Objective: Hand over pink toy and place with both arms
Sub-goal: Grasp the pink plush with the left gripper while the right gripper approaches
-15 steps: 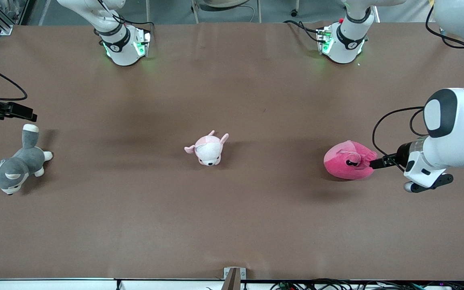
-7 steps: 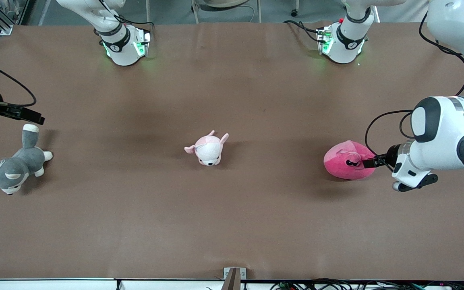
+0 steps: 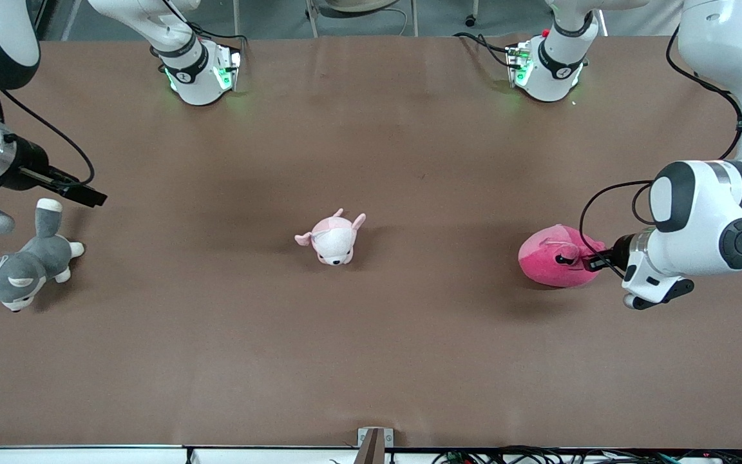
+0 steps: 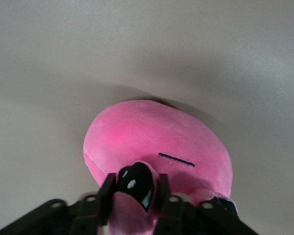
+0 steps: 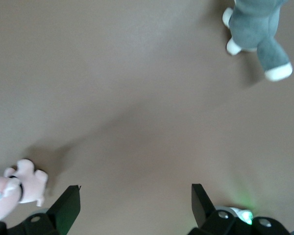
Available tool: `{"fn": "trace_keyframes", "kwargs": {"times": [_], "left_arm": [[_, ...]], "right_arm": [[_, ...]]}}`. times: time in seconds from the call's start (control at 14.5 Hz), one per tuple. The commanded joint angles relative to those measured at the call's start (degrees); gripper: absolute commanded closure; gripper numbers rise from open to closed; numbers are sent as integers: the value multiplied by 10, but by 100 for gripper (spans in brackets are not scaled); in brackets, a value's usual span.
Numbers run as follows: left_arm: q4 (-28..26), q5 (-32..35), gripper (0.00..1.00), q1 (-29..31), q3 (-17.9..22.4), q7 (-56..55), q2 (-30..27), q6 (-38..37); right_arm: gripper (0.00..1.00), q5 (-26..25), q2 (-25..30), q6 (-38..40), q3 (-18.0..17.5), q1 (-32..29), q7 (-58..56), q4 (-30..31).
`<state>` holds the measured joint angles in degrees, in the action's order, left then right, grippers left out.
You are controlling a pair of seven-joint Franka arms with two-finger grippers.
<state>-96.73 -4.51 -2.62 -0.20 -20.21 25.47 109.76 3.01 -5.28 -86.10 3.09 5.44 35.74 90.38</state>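
Note:
The pink toy (image 3: 554,261), a hot-pink rounded plush, lies on the brown table toward the left arm's end. My left gripper (image 3: 593,262) is low at the toy's side. In the left wrist view its fingers (image 4: 108,192) are closing on a fold of the pink toy (image 4: 157,142) that carries a glossy black eye. My right gripper (image 3: 91,195) is open and empty over the table at the right arm's end, above the grey plush's tail. The right wrist view shows the right gripper (image 5: 135,196) with only bare table between its fingertips.
A pale pink-and-white puppy plush (image 3: 332,240) lies at the table's middle and shows in the right wrist view (image 5: 14,188). A grey-and-white husky plush (image 3: 20,270) lies at the right arm's end and also shows in the right wrist view (image 5: 257,29). Both arm bases stand along the table's back edge.
My left gripper has pushed in against the pink toy, which stays on the table. My right gripper has moved in from the table's end toward the middle.

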Motion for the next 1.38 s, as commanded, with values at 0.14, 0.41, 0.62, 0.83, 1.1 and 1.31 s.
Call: {"fn": "trace_keyframes", "kwargs": {"times": [0.14, 0.41, 0.62, 0.83, 1.1, 1.31], "left_arm": [[-3, -7, 99, -1, -9, -52, -11, -1], [31, -6, 99, 0, -26, -60, -45, -72], [83, -8, 99, 2, -59, -74, -60, -140], [139, -25, 99, 2, -125, -133, -77, -184], [180, -31, 99, 2, -231, -252, -88, -215], [199, -30, 99, -7, -316, -319, -86, -213]], "right_arm": [[0, 12, 3, -15, 3, 57, 134, 0], [0, 25, -14, -63, 3, 119, 266, 0], [0, 47, -30, -106, 3, 174, 373, 0], [0, 74, -42, -147, 3, 212, 457, -5], [0, 85, -67, -171, 3, 259, 594, -36], [0, 101, -86, -170, 3, 293, 676, -71]]}}
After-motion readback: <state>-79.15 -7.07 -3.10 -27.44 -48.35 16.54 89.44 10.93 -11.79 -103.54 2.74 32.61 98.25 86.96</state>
